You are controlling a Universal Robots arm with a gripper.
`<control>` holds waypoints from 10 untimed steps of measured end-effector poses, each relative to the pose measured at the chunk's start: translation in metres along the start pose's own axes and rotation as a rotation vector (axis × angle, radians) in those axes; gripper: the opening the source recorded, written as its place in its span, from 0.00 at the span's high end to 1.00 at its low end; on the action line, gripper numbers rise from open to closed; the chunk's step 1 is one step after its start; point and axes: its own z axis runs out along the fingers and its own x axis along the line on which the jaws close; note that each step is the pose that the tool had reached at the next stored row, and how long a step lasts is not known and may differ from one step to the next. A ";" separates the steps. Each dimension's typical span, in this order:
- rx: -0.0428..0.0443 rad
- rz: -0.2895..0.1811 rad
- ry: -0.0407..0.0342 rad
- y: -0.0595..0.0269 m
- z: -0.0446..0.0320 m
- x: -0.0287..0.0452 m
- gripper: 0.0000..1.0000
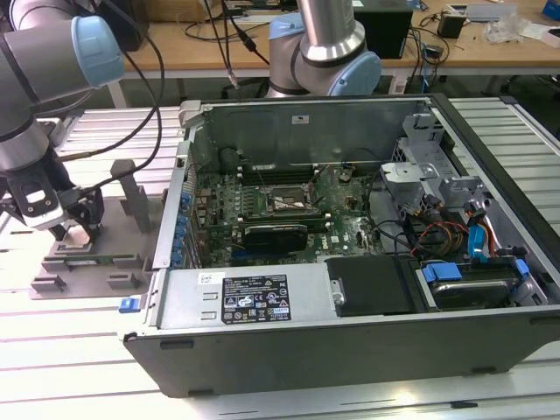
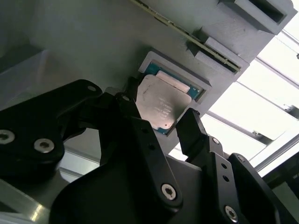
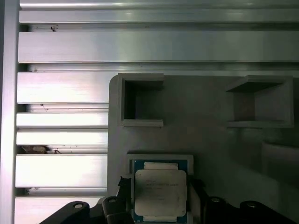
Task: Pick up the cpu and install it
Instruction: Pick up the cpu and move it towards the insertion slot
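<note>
The cpu (image 3: 160, 191), a flat square chip with a shiny silver top, lies in a square recess of the grey plastic fixture (image 3: 210, 140). In both wrist views my gripper (image 3: 160, 184) has one black finger beside each of two opposite edges of the cpu (image 2: 161, 105), but it is open around the chip while the chip still rests in the recess. In the exterior view the gripper (image 1: 77, 229) is down at the fixture (image 1: 87, 262) on the exterior view's left, apart from the open computer case (image 1: 350, 219). The motherboard socket (image 1: 278, 203) sits in the middle of the case.
Upright posts (image 1: 131, 188) rise from the fixture beside the gripper. A long black expansion card (image 1: 276, 234) lies in front of the socket. The case's raised side wall (image 1: 175, 219) stands between fixture and motherboard. A second arm's base (image 1: 324, 44) stands behind the case.
</note>
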 end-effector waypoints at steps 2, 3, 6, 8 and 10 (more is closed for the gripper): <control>0.0000 0.000 0.0001 0.0000 0.0009 0.0006 0.40; 0.0001 0.000 0.0002 0.0000 0.0012 0.0007 0.40; 0.0003 0.000 0.0004 0.0000 0.0019 0.0008 0.40; 0.0001 0.000 0.0003 0.0000 0.0021 0.0008 0.40; 0.0000 0.000 0.0000 0.0001 0.0023 0.0006 0.40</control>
